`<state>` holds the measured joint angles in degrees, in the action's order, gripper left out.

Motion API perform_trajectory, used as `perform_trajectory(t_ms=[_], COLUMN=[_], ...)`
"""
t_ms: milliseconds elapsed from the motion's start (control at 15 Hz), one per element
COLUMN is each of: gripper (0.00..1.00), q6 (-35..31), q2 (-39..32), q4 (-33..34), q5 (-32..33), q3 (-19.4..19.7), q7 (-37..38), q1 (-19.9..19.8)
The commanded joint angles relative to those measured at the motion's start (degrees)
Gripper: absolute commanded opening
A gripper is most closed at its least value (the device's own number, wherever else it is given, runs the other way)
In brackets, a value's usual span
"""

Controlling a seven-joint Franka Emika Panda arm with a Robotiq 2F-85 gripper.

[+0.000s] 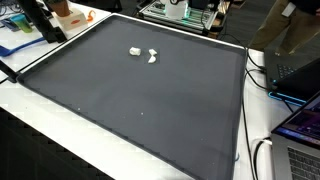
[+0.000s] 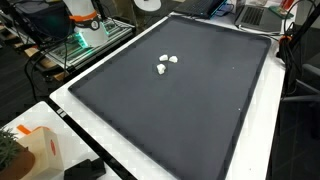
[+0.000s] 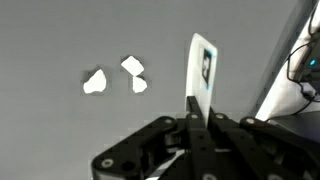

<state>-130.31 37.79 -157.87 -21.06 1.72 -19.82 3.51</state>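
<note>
White card [image 3: 203, 68]: a thin, flat, stiff-looking slip with a dark printed square near its top. It stands on edge, rising straight out from the tips of the tool, and I see it in the wrist view and at the top edge of the second exterior view.
Tool [image 3: 193, 106]: as far as I can judge it is clenched on the card's lower edge, jaws drawn close with only the slip between them. I can't find it in either exterior view.
Handling: I reckon the card is very light and a little springy. It looks smooth enough to slide if my pinch slackens, and easy to crease. The best hold is the bare lower edge, flat faces against the pads, as it appears now.
Pale lumps [image 3: 95, 82]: three small, irregular, matte pieces ahead of the tool, off to the side away from the card. Two nearly touch and the third lies just beside them. In both exterior views the lumps [image 1: 152, 57] [image 2: 162, 68] show as crumbs.
Dark mat [image 3: 60, 130]: an even grey, faintly textured rectangular sheet beneath the tool.
Bench [image 2: 120, 160]: a smooth white top showing as a border around the mat.
</note>
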Motion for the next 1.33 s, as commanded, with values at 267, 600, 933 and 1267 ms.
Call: perform_trajectory(t_ms=[267,600,933,1267], gripper=[0.04,0.04,0.01,0.01], q6=[-10.3,-10.3,-7.1,-7.8], q2=[-3.1,-3.3,-15.0,-25.7], q4=[0.2,0.3,7.1,14.1], q5=[7.3,7.5,4.8,14.7], q3=[-7.7,-7.5,-2.8,-2.3], q7=[14.0,14.0,9.5,13.2], q1=[2.8,2.5,5.2,-1.5])
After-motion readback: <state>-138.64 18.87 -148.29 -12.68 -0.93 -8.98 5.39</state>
